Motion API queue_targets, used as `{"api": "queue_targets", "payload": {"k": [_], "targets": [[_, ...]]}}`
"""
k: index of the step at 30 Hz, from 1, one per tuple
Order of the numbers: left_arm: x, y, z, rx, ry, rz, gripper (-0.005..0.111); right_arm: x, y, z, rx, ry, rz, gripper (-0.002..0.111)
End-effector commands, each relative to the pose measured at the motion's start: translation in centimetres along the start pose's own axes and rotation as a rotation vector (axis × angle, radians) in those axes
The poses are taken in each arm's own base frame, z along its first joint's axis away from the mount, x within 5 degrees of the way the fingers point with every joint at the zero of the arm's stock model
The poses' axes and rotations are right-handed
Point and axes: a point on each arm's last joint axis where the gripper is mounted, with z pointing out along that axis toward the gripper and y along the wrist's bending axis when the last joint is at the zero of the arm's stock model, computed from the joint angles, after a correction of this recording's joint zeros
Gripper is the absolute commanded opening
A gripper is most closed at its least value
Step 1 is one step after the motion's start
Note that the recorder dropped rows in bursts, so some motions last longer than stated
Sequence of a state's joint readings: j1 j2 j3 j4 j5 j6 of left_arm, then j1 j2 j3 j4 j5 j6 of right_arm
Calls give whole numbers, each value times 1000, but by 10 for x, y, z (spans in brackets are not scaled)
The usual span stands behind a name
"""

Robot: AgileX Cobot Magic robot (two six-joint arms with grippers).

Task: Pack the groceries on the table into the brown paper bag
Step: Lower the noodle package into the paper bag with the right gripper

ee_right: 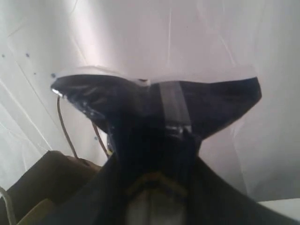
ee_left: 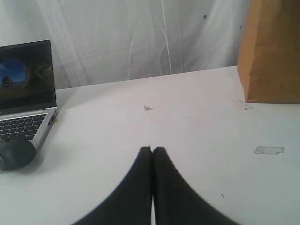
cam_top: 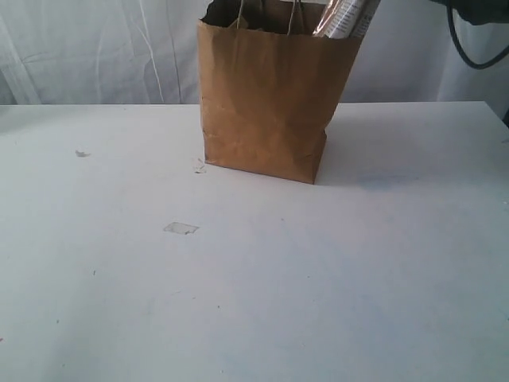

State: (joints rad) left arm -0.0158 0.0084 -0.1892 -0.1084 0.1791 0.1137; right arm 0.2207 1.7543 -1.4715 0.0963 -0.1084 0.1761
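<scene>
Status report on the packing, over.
Left claw shut, empty, over table. Right claw gripping pasta packet, poking from brown paper bag. Nothing blocking bag.

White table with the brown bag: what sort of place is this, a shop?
Likely a lab or test workspace, not a shop: large white tabletop, white sheeting hung behind, and an open silver laptop at its edge.

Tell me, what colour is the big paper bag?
The paper bag is plain brown. It shows best in the exterior view.
</scene>
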Motion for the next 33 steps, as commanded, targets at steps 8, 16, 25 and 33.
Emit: {"api": "queue_targets", "payload": {"k": [8,16,25,33], "targets": [[1,0,-1,7,-5,-2,0,-4,18,-2,-51,-57,-126,16],[1,0,-1,7,-5,-2,0,1,36,-3,-91,-54,-270,16],[1,0,-1,7,-5,-2,0,3,42,-4,-103,-56,-345,25],[1,0,-1,7,-5,-2,0,4,42,-4,-102,-44,-343,31]]}}
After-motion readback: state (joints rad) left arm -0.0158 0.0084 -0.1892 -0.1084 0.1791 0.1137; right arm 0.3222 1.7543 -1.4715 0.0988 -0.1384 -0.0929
